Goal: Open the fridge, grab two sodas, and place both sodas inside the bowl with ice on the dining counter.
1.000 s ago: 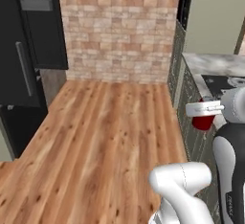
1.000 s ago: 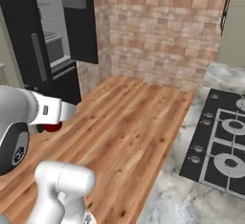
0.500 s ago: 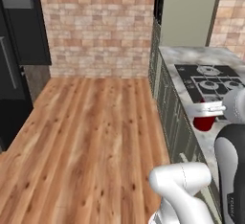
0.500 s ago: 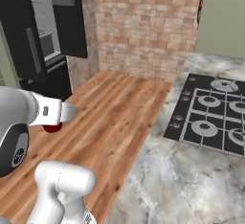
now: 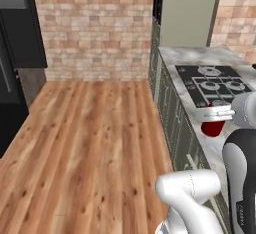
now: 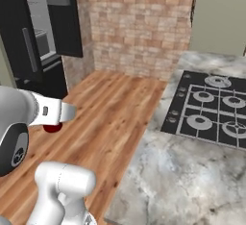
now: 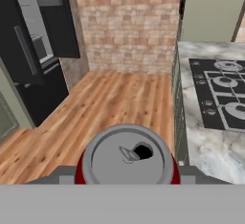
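Note:
My gripper (image 5: 216,116) is shut on a red soda can (image 5: 212,129), which hangs under the white hand over the edge of the stovetop counter. From the other side the gripper (image 6: 60,116) holds the can (image 6: 52,128) above the wooden floor. The hand view looks down on the can's silver top (image 7: 127,155), and the fingertips show on both sides of the can. The black fridge (image 6: 29,51) stands at the far left with a door swung open on its grey shelves (image 7: 36,31). The bowl with ice and the dining counter are out of view.
A marble counter (image 5: 220,143) with a black gas stovetop (image 6: 214,108) runs along the right on sage-green cabinets (image 5: 172,113). A brick wall (image 5: 97,28) closes the far end. Wooden floor (image 5: 90,143) stretches between fridge and counter. A tall pale cabinet (image 7: 210,7) stands behind the stovetop.
The whole picture has slid left as the base turns right: the fridge moves toward the left edge and the stovetop counter comes further in. The red can stays in the gripper.

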